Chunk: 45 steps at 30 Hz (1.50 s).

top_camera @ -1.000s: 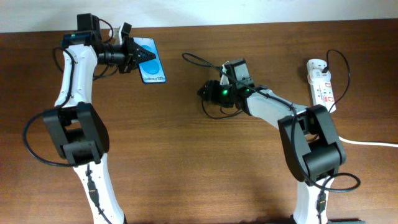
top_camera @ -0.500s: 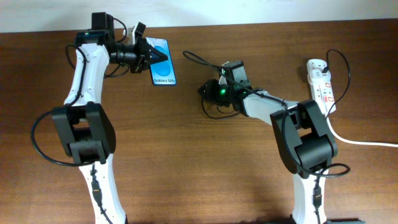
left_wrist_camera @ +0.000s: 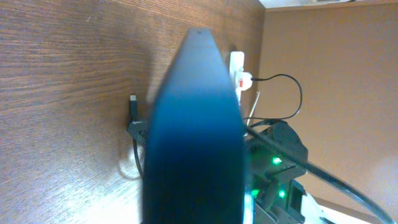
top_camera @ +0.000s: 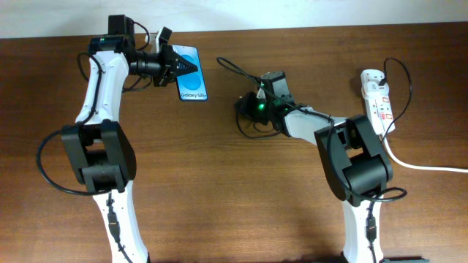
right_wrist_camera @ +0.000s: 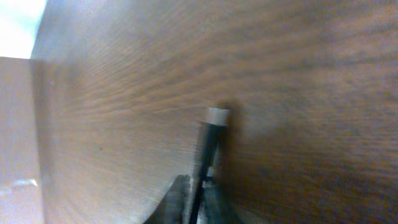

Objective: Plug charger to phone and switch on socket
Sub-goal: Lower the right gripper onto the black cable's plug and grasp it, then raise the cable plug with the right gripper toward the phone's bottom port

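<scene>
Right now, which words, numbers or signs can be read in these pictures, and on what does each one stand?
"Galaxy S25": black letters on the blue screen of the phone, seen from overhead; the last characters are small, so I am less sure of them.
Power strip: red marks and tiny print, too small to read.
Both wrist views: no readable text.

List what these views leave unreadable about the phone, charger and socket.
- Phone port: a close blur in the left wrist view, too small overhead.
- Socket switches: too small overhead to read on or off; in the left wrist view the phone hides most of it.
- Charger tip shape: blurred in the right wrist view.
- Right claw fingertips: cut by the bottom edge in the right wrist view; overhead, the wrist covers them.
</scene>
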{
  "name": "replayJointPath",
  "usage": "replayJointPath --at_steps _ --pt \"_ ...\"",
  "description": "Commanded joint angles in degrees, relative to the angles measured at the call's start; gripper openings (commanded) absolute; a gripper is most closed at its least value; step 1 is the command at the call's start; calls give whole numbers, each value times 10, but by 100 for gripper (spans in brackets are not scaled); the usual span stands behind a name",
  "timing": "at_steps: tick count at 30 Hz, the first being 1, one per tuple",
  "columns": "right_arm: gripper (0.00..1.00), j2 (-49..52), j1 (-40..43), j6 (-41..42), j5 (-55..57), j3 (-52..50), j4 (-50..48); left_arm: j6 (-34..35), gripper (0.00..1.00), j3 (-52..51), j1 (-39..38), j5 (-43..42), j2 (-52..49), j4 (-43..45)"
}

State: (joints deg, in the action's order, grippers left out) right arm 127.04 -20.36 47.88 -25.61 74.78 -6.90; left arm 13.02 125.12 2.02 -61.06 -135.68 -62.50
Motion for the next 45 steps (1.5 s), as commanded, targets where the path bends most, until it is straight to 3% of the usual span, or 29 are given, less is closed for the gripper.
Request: replayJointPath --at_steps 1,8,16,28,31,37,45 --pt "4 20 0 -23 -3 -2 5 -12 0 5 0 -26 -6 -5" --pt "4 -70 53 -144 -113 -2 35 -19 0 5 0 -55 -6 -6" --pt "4 -327 117 -341 -250 -2 224 -97 0 5 -2 -193 -6 -6" --pt "4 -561 118 -356 -273 -2 475 -101 0 5 -45 -220 -6 -4" --pt "4 -590 118 -357 -327 -14 511 -100 0 5 -56 -292 -6 28" --pt "4 -589 117 -323 -355 -101 446 -61 0 10 -69 -291 -6 33" --pt "4 -587 88 -82 -287 -307 76 -52 0 10 -85 -285 -6 48"
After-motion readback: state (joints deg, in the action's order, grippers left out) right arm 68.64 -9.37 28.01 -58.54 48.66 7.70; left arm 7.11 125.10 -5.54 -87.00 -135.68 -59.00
